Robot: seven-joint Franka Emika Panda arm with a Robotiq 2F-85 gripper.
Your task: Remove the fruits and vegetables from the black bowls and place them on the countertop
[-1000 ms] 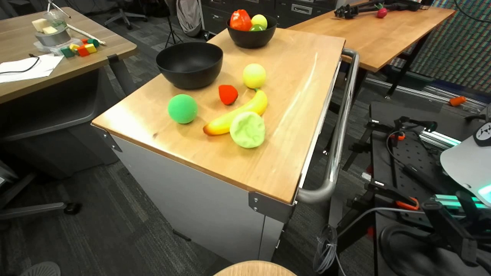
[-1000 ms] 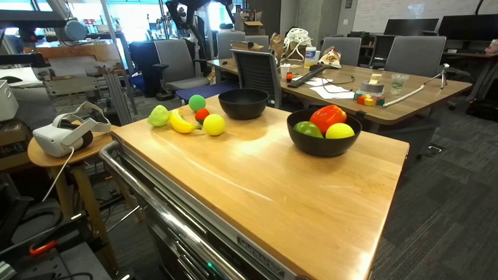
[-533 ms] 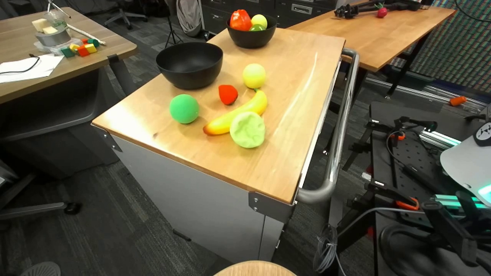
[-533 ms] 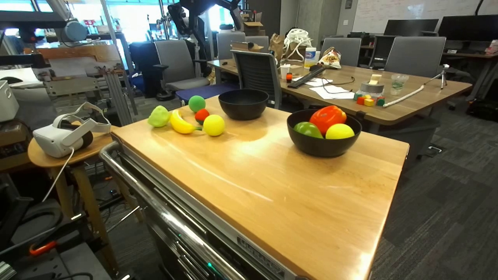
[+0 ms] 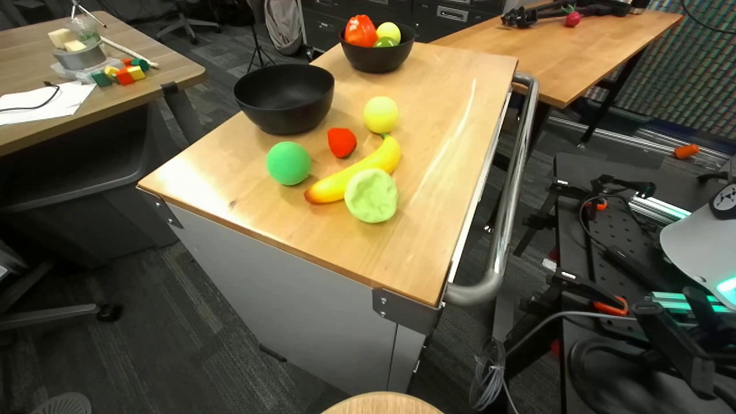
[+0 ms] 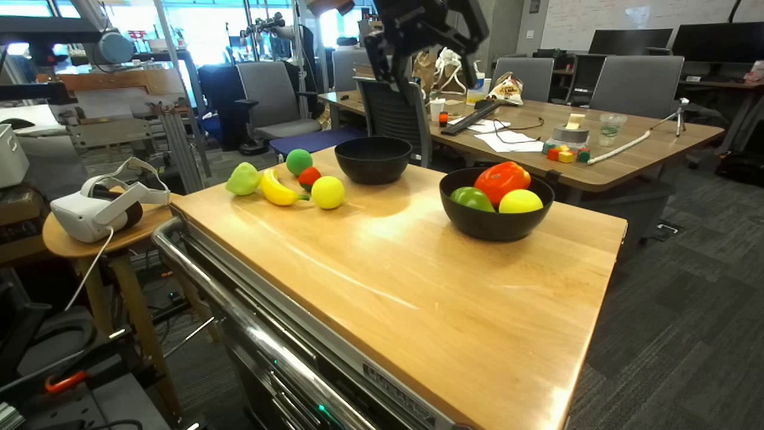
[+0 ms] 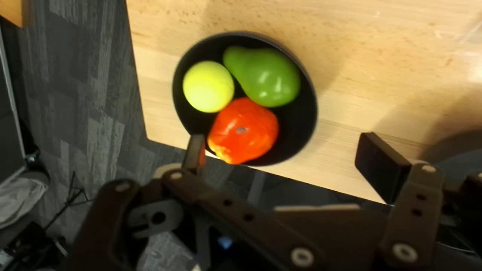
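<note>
Three in one bowl (image 6: pixel 496 223) | red pepper (image 7: pixel 244 130) | yellow ball (image 7: pixel 208 86) | green fruit (image 7: pixel 265 77)

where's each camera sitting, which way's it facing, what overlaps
Exterior view: above the handle side, looking down across the countertop; tool at top.
Exterior view: above the banana end, looking toward the filled bowl; tool unseen; pale part at right edge may be robot's.
Wrist view: above the filled bowl, facing down; both fingers show.
Both exterior views share the filled bowl, banana, handle.
</note>
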